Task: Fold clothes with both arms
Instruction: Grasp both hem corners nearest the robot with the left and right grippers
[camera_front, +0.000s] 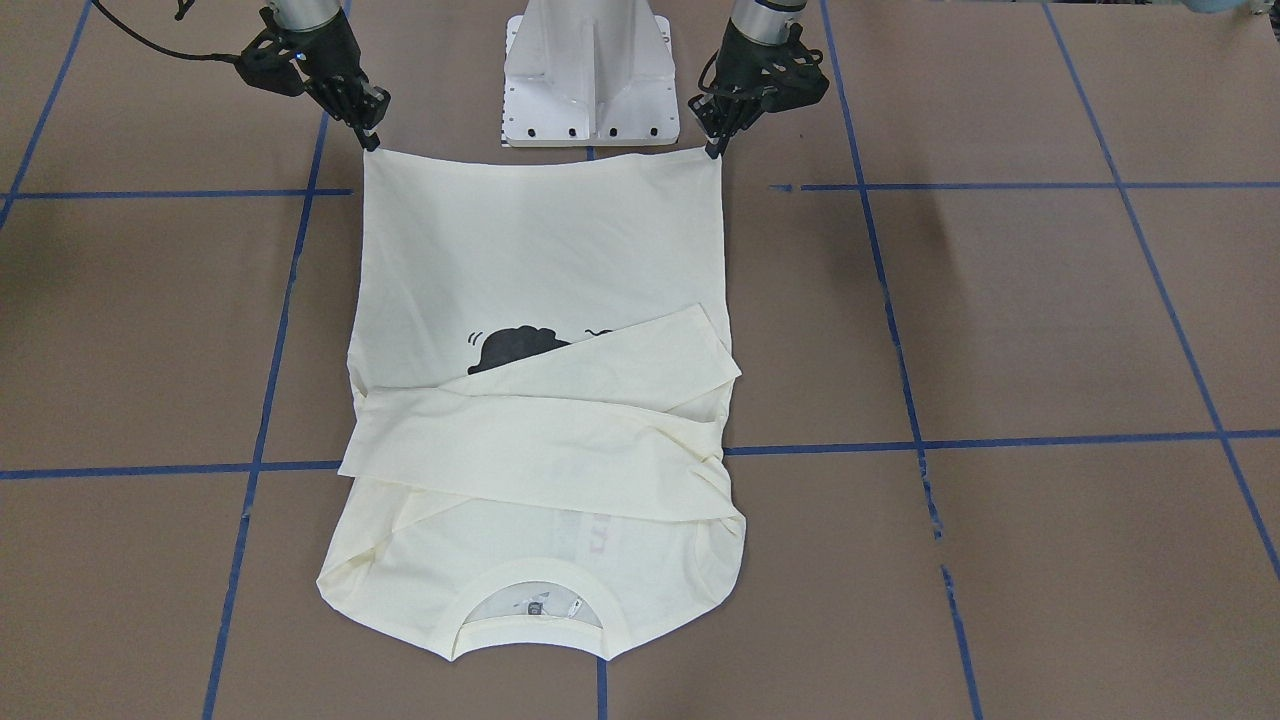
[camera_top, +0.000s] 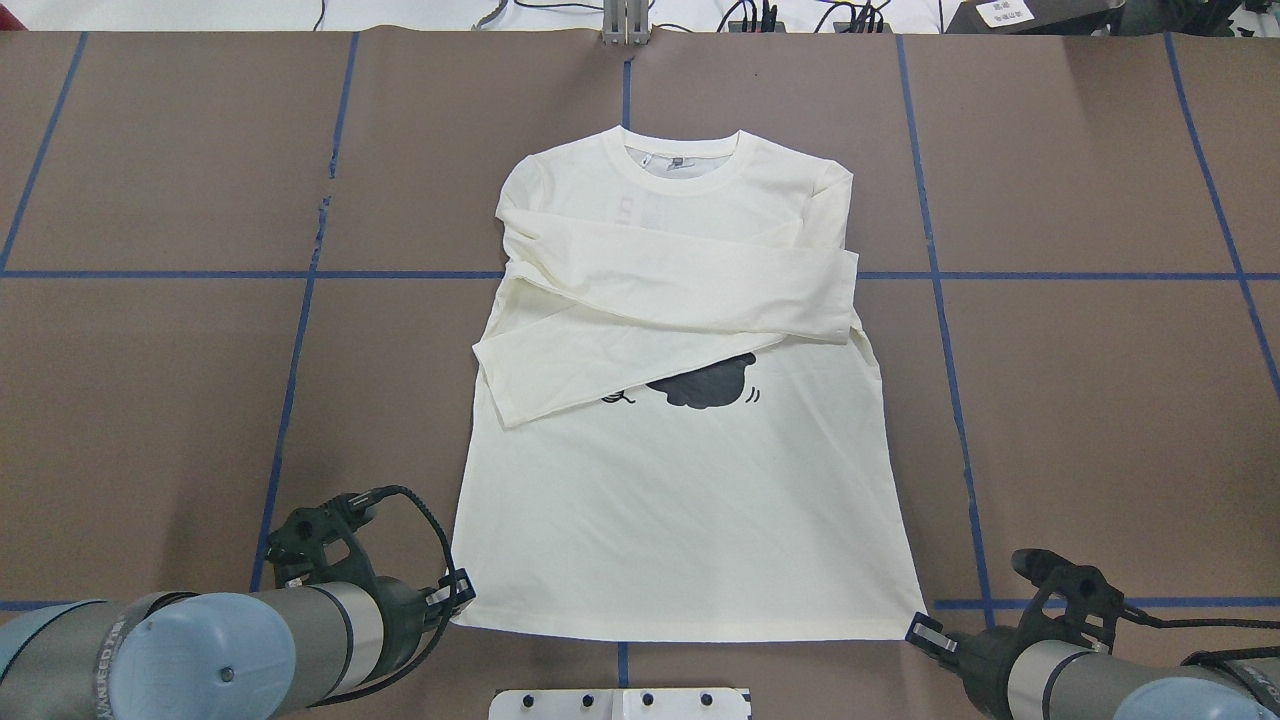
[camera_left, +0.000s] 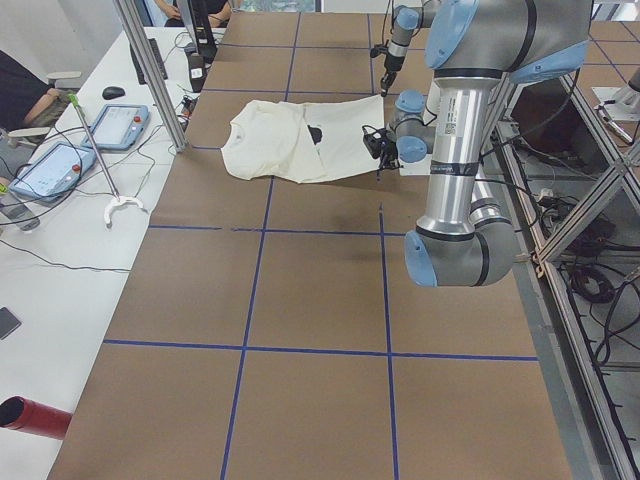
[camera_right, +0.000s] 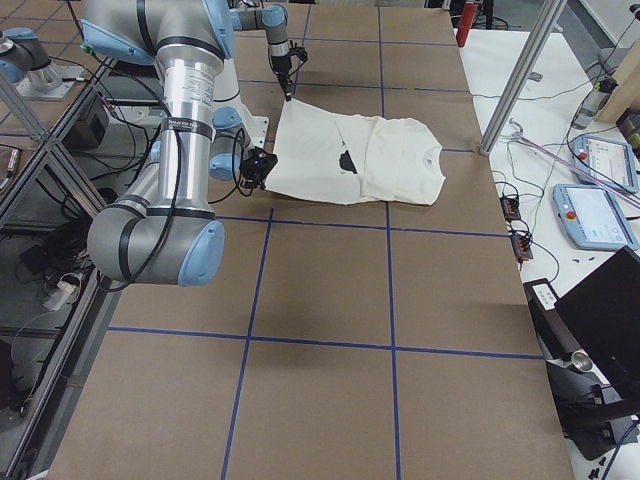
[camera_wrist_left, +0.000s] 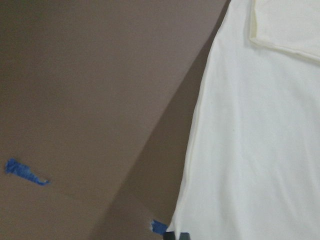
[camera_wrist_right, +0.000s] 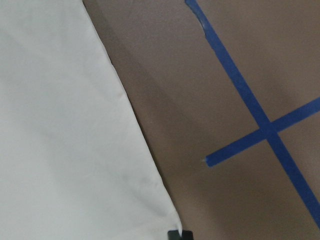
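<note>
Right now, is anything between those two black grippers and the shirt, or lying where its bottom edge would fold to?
Nothing visible. The black left gripper and right gripper sit at the hem corners of the cream long-sleeved T-shirt; only its own crossed sleeves lie on its chest.

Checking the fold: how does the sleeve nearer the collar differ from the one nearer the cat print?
The collar-side sleeve runs nearly straight across; the print-side sleeve slants toward the hem. The collar-side cuff ends on the robot's right, the print-side cuff on its left. Both cross the T-shirt.
</note>
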